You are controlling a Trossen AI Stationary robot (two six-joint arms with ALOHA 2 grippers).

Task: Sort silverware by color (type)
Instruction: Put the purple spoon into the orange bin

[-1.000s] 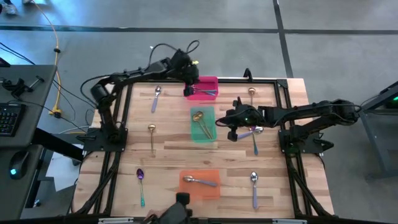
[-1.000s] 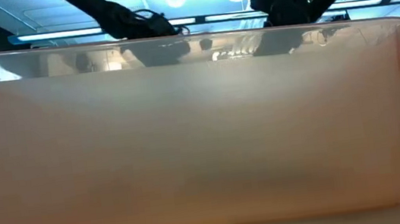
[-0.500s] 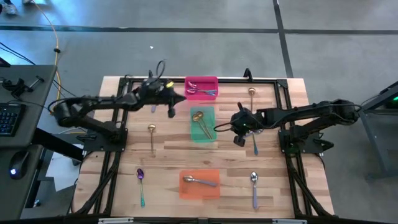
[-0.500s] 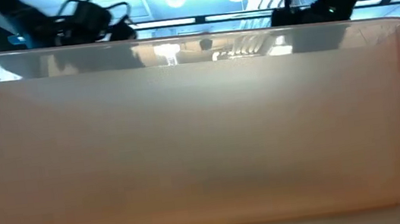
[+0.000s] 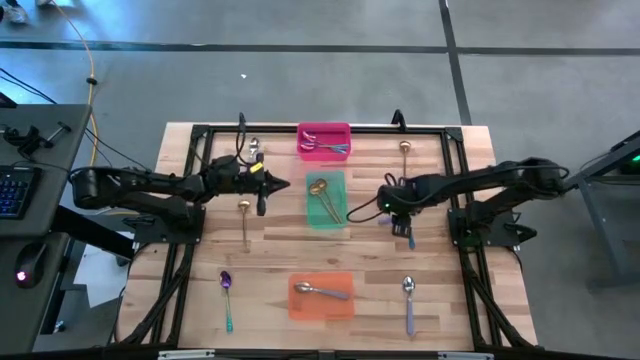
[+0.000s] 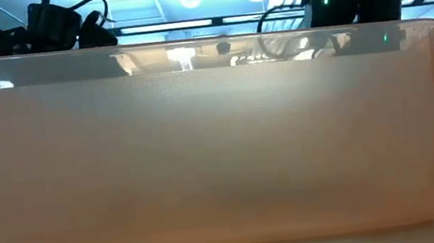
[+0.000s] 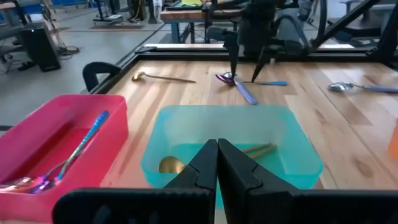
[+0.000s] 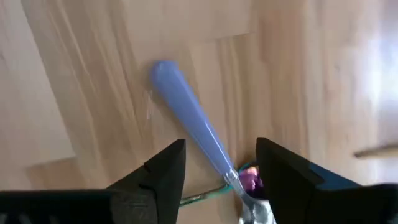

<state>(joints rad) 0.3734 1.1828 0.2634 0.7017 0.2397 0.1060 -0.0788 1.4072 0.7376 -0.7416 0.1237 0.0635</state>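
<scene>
My right gripper (image 8: 217,168) is down over the table (image 5: 270,235) right of the green bin (image 5: 325,212), fingers spread apart and empty, straddling a lavender-handled spoon (image 8: 186,127) that lies flat on the wood; a purple bowl and a thin teal handle of another utensil (image 8: 249,180) sit right by it between the fingertips, touching or crossing, can't tell which. Left wrist view shows the same pair under the right fingers, lavender and teal handles crossed. My left gripper (image 7: 217,163) is pinched closed, holding nothing, hovering left of the green bin, pointing toward it. Green bin holds two gold spoons. Pink bin (image 5: 324,130) at the far edge holds iridescent purple pieces (image 7: 68,158). Orange bin (image 5: 322,305) at the near edge has one silver spoon (image 5: 320,290). Loose on the table: gold spoon (image 5: 244,215) just beside my left gripper, silver spoon (image 5: 254,148) near far left, gold spoon (image 5: 405,150) far right, purple spoon with teal handle (image 5: 226,295) near left, silver spoon with lavender handle (image 5: 409,300) near right. Low view is blocked by the orange bin wall.
</scene>
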